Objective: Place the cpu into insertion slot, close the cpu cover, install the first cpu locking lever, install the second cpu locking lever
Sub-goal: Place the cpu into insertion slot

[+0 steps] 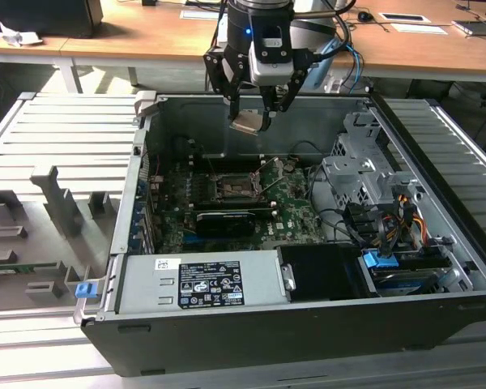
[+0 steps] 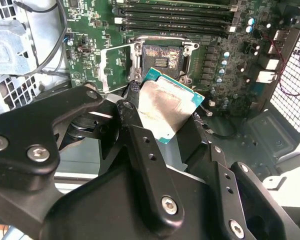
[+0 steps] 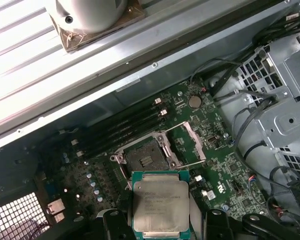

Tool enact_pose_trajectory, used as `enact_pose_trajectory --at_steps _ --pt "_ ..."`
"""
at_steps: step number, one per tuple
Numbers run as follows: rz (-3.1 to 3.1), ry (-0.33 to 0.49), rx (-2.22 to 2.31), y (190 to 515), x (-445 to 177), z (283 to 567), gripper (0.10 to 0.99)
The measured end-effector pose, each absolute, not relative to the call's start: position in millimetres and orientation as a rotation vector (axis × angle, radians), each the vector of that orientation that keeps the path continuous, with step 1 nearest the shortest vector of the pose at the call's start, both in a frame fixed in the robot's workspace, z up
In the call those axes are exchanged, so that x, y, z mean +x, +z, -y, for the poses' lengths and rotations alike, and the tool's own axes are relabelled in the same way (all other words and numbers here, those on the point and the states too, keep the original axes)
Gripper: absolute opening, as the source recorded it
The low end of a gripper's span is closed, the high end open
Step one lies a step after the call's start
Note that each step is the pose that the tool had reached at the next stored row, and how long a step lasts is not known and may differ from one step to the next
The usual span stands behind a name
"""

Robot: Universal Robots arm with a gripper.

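Jaws clamped on the cpu [image 1: 247,121], gripping two opposite edges between black fingers [image 3: 112,222]. In the exterior view the chip hangs tilted, high over the motherboard [image 1: 296,212] and close to the far wall of the open computer case [image 1: 227,340], with free air beneath it. In the first wrist view the cpu [image 3: 160,205] shows its pale metal top and green rim, one edge just short of the socket [image 3: 145,157], which lies bare. The cpu cover [image 3: 189,142] is swung up off the socket's side. In the second wrist view the cover [image 2: 115,65] sits beside the socket [image 2: 160,57]. Memory slots [image 2: 175,15] line one socket edge. A long black card [image 1: 225,220] lies nearby, and the drive cage [image 1: 360,162] crowds the exterior view's right.
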State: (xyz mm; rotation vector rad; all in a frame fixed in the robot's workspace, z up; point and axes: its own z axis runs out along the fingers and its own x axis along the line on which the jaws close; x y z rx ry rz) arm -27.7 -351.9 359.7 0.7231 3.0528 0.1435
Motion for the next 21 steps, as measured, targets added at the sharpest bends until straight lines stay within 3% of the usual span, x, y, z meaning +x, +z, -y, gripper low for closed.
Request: enact_pose_trajectory --at_steps 21 --pt "-3.022 0.143 0.83 359.2 -27.7 351.9 0.541"
